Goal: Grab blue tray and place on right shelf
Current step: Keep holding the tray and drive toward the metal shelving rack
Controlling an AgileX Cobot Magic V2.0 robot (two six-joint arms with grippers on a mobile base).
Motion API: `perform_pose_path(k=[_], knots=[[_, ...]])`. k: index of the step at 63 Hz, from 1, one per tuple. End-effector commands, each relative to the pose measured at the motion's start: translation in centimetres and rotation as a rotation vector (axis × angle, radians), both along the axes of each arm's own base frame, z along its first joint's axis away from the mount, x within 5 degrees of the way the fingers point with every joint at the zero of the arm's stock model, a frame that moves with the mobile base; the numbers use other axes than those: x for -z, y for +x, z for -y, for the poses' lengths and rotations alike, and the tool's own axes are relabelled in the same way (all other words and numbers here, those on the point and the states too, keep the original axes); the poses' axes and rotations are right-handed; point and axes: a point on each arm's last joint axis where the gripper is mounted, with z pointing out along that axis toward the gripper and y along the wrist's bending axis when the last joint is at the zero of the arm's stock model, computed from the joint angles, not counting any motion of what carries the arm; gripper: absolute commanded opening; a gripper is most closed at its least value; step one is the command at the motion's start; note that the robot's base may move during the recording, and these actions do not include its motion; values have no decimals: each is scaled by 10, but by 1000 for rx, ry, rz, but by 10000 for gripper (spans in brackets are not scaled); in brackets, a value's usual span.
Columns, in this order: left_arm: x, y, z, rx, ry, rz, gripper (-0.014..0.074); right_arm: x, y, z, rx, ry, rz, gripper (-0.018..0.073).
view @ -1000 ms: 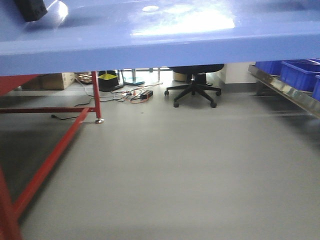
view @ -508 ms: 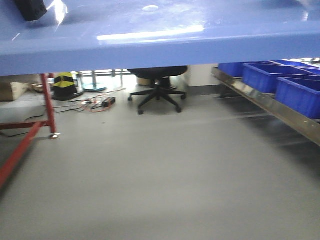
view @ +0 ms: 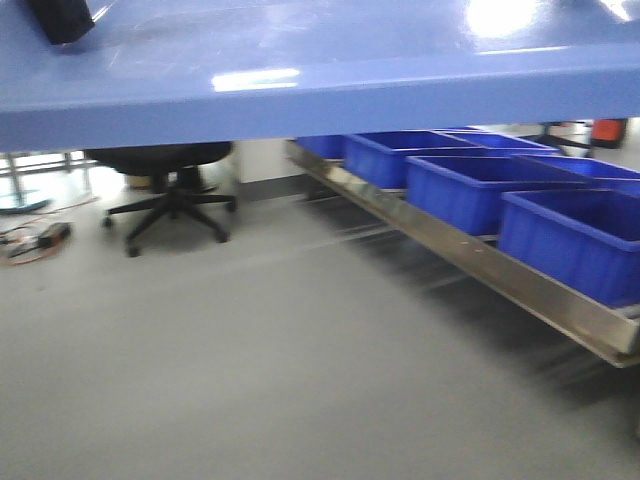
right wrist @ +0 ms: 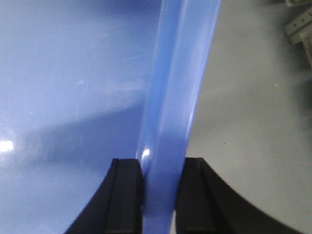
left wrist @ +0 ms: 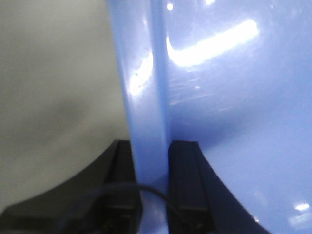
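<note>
With left gripper (left wrist: 151, 163) and right gripper (right wrist: 161, 173) clamped on the rim of the tray (view: 300, 60), carry it level to the shelf (view: 470, 258) at 3 o'clock.

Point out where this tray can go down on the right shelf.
Crowded: the right shelf, in the level showing, is packed with dark-blue bins side by side; no bare patch shows. Free: only the grey floor between the office chair and the shelf's rail. Other levels are hidden by the blue tray.

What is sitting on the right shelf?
A row of dark-blue bins sits on the right shelf. The blue tray, carried in front, covers everything above them.
</note>
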Motion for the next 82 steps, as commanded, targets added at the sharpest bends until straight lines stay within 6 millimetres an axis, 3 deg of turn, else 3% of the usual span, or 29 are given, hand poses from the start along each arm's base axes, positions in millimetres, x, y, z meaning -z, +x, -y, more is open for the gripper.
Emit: perform_pose_path(k=[1, 82], knots=[[-8, -15, -4, 54, 37, -50, -48, -21, -1, -2, -43, 69, 139, 55], [-8, -15, -3, 56, 28, -57, -48, -21, -1, -2, -44, 70, 139, 55]])
